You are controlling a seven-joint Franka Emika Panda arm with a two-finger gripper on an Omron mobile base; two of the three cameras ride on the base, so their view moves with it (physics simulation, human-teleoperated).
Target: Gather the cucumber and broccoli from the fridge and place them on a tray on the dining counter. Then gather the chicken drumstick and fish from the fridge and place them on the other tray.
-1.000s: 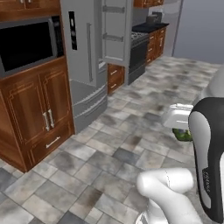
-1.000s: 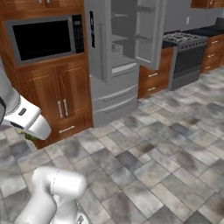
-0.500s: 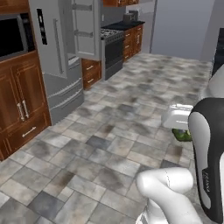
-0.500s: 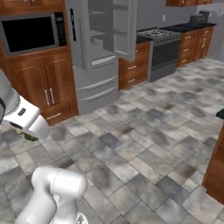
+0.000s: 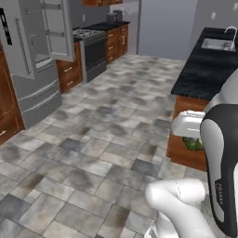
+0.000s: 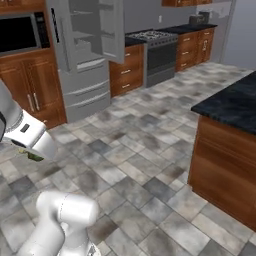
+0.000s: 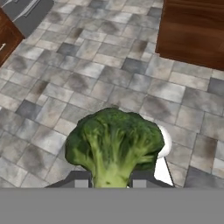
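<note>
Views have swung from the fridge (image 5: 32, 56) toward the dining counter (image 6: 235, 105); gripper (image 7: 109, 181) clamps broccoli (image 7: 114, 144).

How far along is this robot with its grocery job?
Early on, it seems. The broccoli has left the fridge, whose door hangs open, and sits clamped in the gripper above the tiled floor. A black-topped counter lies ahead. No tray is visible, so placing it and fetching the rest remain.

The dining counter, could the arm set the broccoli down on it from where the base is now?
Probably not yet. The gripper is shut on the broccoli, held low beside the robot over the floor tiles, while the dining counter stands off to one side across open floor.
</note>
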